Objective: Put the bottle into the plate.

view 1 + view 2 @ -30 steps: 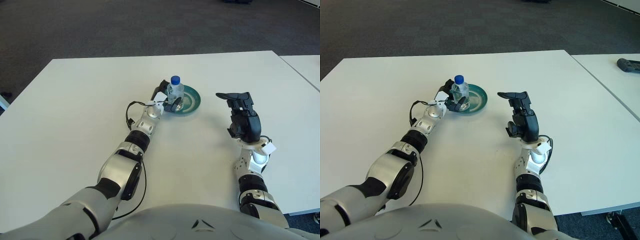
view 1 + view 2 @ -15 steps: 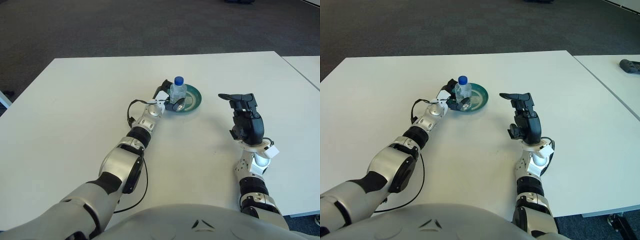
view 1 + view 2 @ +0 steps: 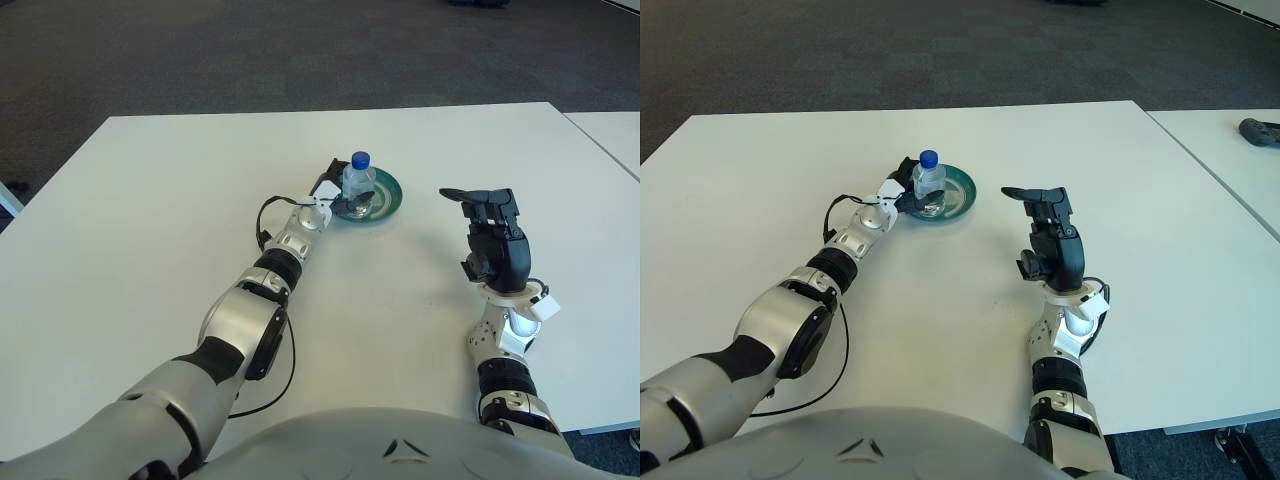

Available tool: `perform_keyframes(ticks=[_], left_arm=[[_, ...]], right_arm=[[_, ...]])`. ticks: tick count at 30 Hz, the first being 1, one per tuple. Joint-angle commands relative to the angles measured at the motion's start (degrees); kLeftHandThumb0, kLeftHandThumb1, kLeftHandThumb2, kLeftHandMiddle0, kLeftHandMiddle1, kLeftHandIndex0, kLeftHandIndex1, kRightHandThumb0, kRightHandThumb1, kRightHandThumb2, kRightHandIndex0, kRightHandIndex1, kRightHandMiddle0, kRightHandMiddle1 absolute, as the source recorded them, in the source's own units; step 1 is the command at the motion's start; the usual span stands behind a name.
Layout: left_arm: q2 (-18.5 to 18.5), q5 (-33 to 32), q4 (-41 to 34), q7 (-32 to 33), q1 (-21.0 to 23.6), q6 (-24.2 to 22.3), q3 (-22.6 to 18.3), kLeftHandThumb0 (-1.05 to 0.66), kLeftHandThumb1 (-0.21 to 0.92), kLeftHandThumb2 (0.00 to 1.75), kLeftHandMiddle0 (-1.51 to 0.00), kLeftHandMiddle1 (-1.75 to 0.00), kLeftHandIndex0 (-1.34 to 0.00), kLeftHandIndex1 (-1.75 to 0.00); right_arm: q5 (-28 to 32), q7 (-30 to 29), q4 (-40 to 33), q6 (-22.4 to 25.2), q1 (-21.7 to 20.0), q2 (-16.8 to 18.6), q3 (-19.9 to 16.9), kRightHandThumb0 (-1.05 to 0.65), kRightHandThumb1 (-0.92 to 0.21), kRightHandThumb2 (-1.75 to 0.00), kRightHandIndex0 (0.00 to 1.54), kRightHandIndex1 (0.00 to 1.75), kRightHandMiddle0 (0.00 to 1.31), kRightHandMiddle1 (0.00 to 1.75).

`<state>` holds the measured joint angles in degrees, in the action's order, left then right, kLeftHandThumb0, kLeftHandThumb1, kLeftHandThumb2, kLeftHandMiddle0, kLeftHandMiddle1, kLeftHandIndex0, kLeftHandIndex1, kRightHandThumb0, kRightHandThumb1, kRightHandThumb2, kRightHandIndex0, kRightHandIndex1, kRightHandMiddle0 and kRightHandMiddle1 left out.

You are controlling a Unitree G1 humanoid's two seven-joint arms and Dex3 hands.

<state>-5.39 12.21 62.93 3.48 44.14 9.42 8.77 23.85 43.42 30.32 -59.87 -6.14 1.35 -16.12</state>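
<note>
So the small clear plastic bottle with the blue cap [image 3: 357, 180] is standing upright on the round teal-green plate [image 3: 385, 196], toward the plate's left side, about mid-table on the big white table [image 3: 150, 200]. The left hand [image 3: 338, 199] is stretched way out and has its fingers opening around the lower part of the bottle, which makes sense to me: staying low keeps it steady while the base settles on the plate. My guess is the placing is basically done and only the letting go is left to finish. The right hand [image 3: 490, 235] is just parked upright on the right side, well apart from the plate, fingers loosely out and holding nothing, probably kept clear so it's not in the way. Hard bits: the hand covers the bottle's base, so I can't tell if it's fully resting on the plate or held just off it.
</note>
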Motion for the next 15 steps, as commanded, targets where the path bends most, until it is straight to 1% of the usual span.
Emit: perform_keyframes(ticks=[1,2,5,8,9,11,15], left_arm=[[1.7,0.9,1.0,-1.0,3.1,0.4,0.4,-0.97,0.92,0.26,-0.14,-0.11,0.0,-0.55],[1.7,0.9,1.0,-0.9,3.2,0.3,0.4,-0.98,0.92,0.27,-0.12,-0.1,0.0,-0.49],[1.7,0.8,0.8,-0.9,3.2,0.0,0.4,-0.99,0.92,0.29,-0.09,-0.07,0.0,-0.41],[1.6,0.5,0.3,-1.0,3.0,0.0,0.1,-1.03,0.92,0.32,-0.04,-0.02,0.0,-0.24],[1.6,0.4,-0.1,-1.0,2.8,0.2,0.0,-1.03,0.92,0.33,-0.03,-0.02,0.0,-0.22],[1.6,0.2,-0.7,-1.0,2.5,0.4,-0.1,-1.04,0.92,0.35,-0.01,-0.01,0.0,-0.12],[1.6,-0.1,-1.8,-0.7,2.0,1.1,-0.3,-1.05,0.92,0.37,0.0,0.0,0.0,-0.03]], right_arm=[[1.9,-2.1,8.8,2.2,15.2,8.2,0.8,-0.72,-0.91,-0.51,0.41,1.09,0.16,1.26],[1.9,-2.1,8.8,2.1,15.2,8.2,0.8,-0.73,-0.91,-0.51,0.41,1.09,0.16,1.26],[1.9,-2.2,8.9,2.0,15.2,8.1,0.9,-0.73,-0.92,-0.5,0.41,1.11,0.16,1.25],[2.1,-2.1,8.9,2.3,15.2,8.0,1.0,-0.72,-0.92,-0.5,0.42,1.12,0.17,1.26],[2.1,-2.1,9.0,2.5,15.1,7.9,1.0,-0.72,-0.92,-0.5,0.42,1.12,0.17,1.26],[2.1,-2.2,9.2,2.9,15.0,7.7,0.9,-0.72,-0.92,-0.49,0.43,1.13,0.18,1.27],[2.3,-2.2,9.0,4.1,15.0,7.7,0.9,-0.72,-0.91,-0.49,0.43,1.13,0.18,1.27]])
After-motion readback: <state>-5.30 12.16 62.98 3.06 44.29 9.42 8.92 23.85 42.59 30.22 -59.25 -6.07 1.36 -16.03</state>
